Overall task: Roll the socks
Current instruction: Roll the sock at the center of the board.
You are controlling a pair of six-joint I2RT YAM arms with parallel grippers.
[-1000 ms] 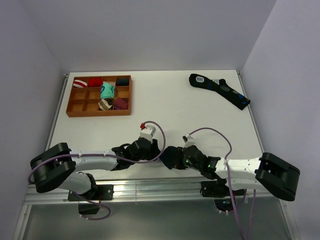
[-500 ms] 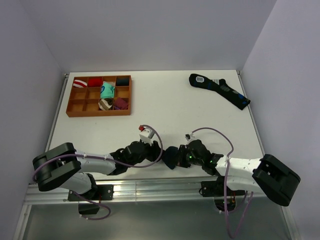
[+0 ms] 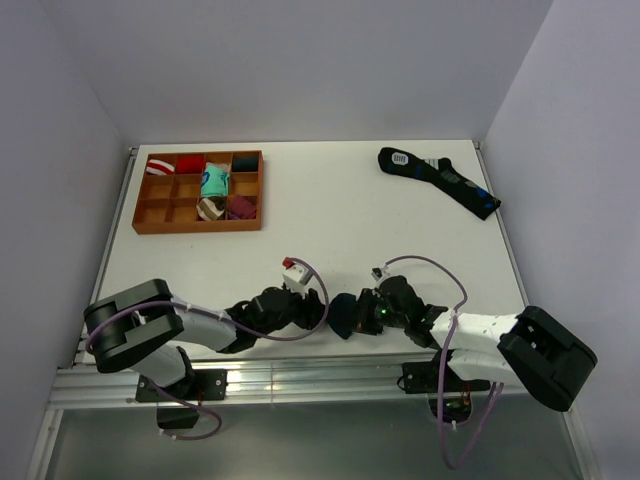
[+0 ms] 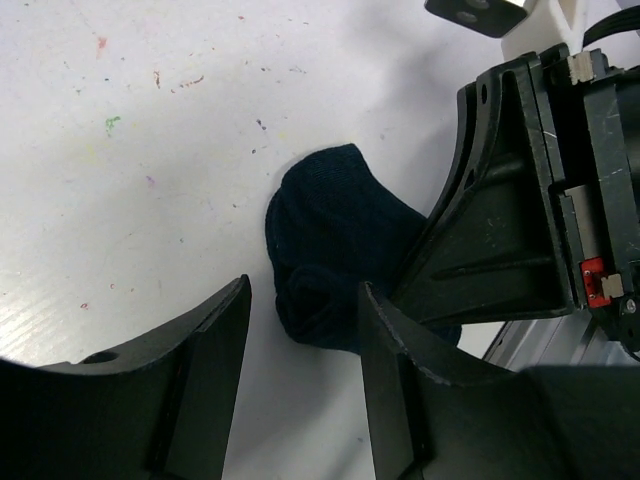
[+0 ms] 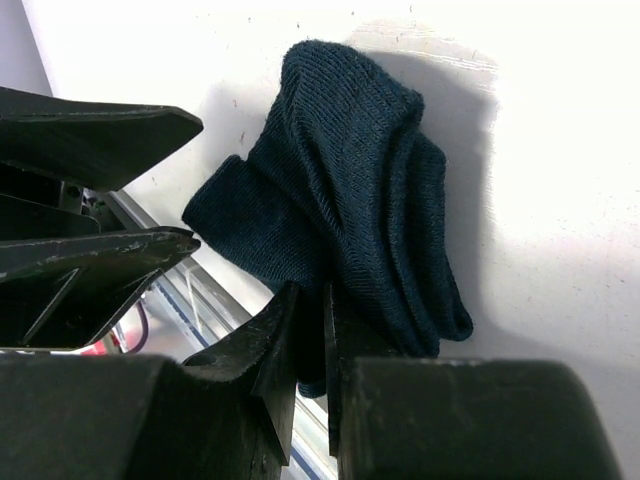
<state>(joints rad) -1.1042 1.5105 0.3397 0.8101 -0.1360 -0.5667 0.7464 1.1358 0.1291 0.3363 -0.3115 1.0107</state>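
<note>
Top view, socks: you will find the socks point(image 3: 343, 314), a dark navy lump, on the worktop point(image 3: 360, 230), squeezed in between the left jaws and the right jaws.
Top view, jaws: from up here you cannot tell how either pair stands, because the wrists cover them.
Top view, tray: the orange tray point(image 3: 135, 215), split into small cells, sits well beyond the left jaws and off to their left.
Tray, back row: a red-and-white striped bundle point(image 3: 158, 165) is in the left end cell, a red bundle point(image 3: 190, 163) is next to it, and a dark bundle point(image 3: 245, 162) is in the right end cell.
Tray, third column: a teal bundle point(image 3: 213, 182) is in the back or middle cell, you cannot tell which. A brown-and-white bundle point(image 3: 208, 208) is in the front cell.
Tray, front right cell: a maroon bundle point(image 3: 241, 207).
Top view, long sock: a black long sock point(image 3: 440, 180) with blue patches and a white label lies flat, well beyond the right jaws and to their right.
Left wrist, left jaws: they are apart and hold nothing, and you see one of the fingers point(image 4: 200, 380) on each side of a wide gap.
Left wrist, socks: they lie just ahead of that gap, and their near end runs behind the right-hand finger. The right arm point(image 4: 520, 200) crowds in beside them.
Right wrist, right jaws: they are nearly together, pinched on a fold of the socks at the fingertips point(image 5: 275, 340).
Right wrist, socks: the rest bunches out on the worktop ahead of the right jaws, with the left jaws just beside it.
</note>
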